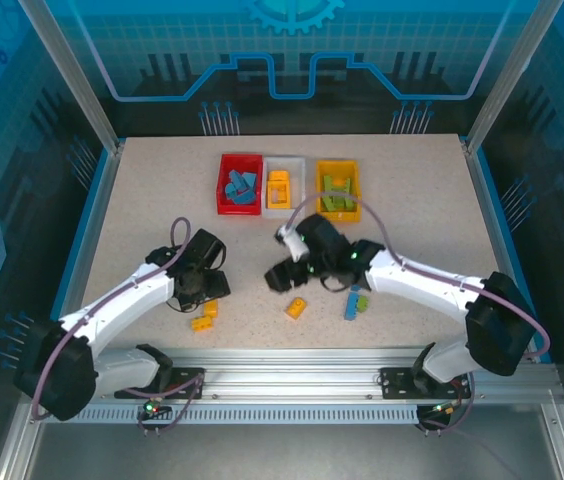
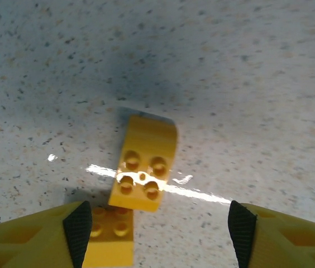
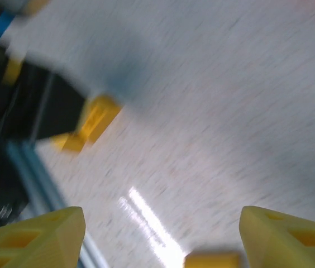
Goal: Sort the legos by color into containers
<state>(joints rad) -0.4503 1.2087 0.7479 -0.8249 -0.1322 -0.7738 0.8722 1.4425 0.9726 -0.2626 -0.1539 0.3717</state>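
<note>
The containers stand in a row at the back: a red bin (image 1: 240,184) holding blue legos, a white bin (image 1: 284,187) with a yellow-orange lego, and a yellow-orange bin (image 1: 338,190) with green legos. My left gripper (image 1: 205,298) (image 2: 158,231) hangs open just above two yellow-orange legos (image 1: 204,317). In the left wrist view one of them (image 2: 143,162) lies ahead of the jaws and the other (image 2: 111,234) sits by the left finger (image 2: 78,231). My right gripper (image 1: 284,275) (image 3: 163,240) is open and empty over bare table, with a blurred yellow-orange lego (image 3: 96,120) ahead of it.
Loose on the table near the front lie a yellow-orange lego (image 1: 296,307), a blue lego (image 1: 351,308) and a green lego (image 1: 362,299). The aluminium rail (image 1: 292,378) runs along the near edge. The right wrist view is motion-blurred.
</note>
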